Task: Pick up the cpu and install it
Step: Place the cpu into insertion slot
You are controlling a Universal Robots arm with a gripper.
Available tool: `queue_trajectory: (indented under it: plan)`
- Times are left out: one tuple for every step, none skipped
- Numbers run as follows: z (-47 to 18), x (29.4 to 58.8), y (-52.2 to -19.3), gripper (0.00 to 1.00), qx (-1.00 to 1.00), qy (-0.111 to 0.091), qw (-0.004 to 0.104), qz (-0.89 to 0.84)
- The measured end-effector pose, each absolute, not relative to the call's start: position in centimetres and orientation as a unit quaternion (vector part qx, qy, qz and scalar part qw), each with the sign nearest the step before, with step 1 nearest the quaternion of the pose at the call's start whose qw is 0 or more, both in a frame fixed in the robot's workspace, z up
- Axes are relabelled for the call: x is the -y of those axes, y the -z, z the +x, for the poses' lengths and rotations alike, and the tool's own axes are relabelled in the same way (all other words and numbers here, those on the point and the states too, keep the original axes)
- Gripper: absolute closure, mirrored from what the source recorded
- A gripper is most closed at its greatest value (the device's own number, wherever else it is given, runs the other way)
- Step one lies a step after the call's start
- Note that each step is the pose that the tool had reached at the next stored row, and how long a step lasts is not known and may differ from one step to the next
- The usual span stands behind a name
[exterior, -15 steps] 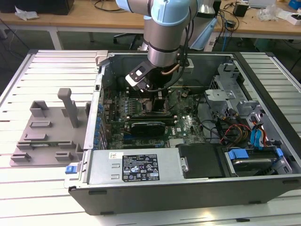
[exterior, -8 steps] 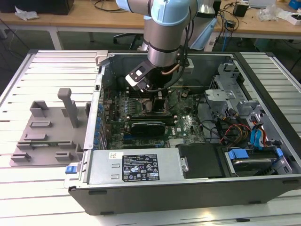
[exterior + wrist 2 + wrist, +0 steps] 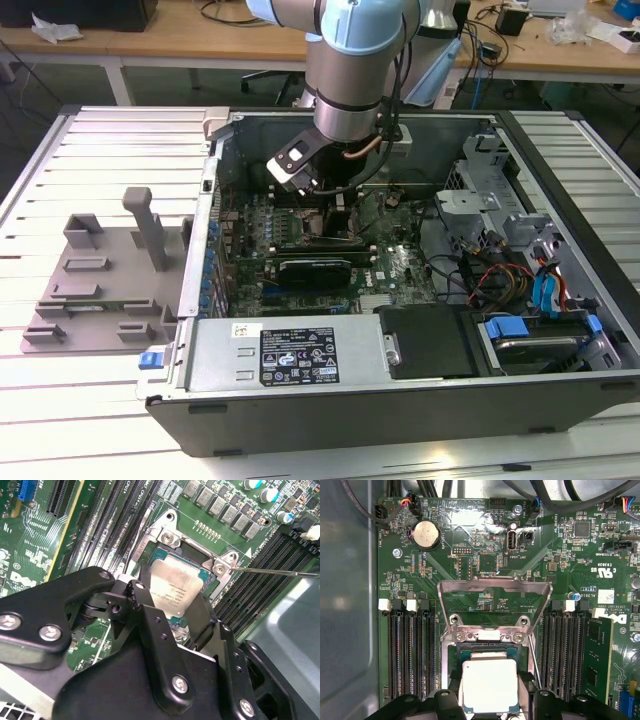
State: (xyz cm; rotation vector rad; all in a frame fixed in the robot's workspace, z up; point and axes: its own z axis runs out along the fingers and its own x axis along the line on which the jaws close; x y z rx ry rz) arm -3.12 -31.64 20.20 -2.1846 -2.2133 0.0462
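Lab room, wooden benches (image 3: pixel 180 40) behind. Pale slatted table (image 3: pixel 100 130) carries open computer case (image 3: pixel 400 410) and grey fixture tray (image 3: pixel 100 290).

- Cpu (image 3: pixel 489 680) over motherboard socket (image 3: pixel 490 636); seated or just above, unclear. Load plate (image 3: pixel 495 600) swung up.
- Gripper (image 3: pixel 490 689) closing on cpu, fingers (image 3: pixel 526 687) on two opposite edges.
- Likely light, thin, rigid. Smooth metal lid may slip; underside contacts and socket pins probably delicate.
- Edge hold judged right: level, no force.
- Memory slots (image 3: pixel 410 650) flank socket closely; little side room.
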Motion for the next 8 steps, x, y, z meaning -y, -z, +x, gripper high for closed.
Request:
queue_trajectory:
  plan:
    - [-3.12,31.64,-20.2,0.47,0.712,-0.015,0.016,-0.702]
    - [-3.11,31.63,-20.27,0.47,0.711,-0.015,0.016,-0.703]
    - [-3.11,31.63,-20.45,0.47,0.711,-0.015,0.015,-0.703]
    - [-3.12,31.64,-20.63,0.47,0.71,-0.015,0.015,-0.704]
    - [-3.12,31.64,-20.65,0.47,0.709,-0.016,0.015,-0.705]
    - [-3.12,31.63,-20.65,0.47,0.706,-0.015,0.015,-0.708]
    - [-3.12,31.63,-20.64,0.47,0.701,-0.015,0.015,-0.713]
    - [-3.12,31.64,-20.63,0.47,0.697,-0.015,0.015,-0.717]
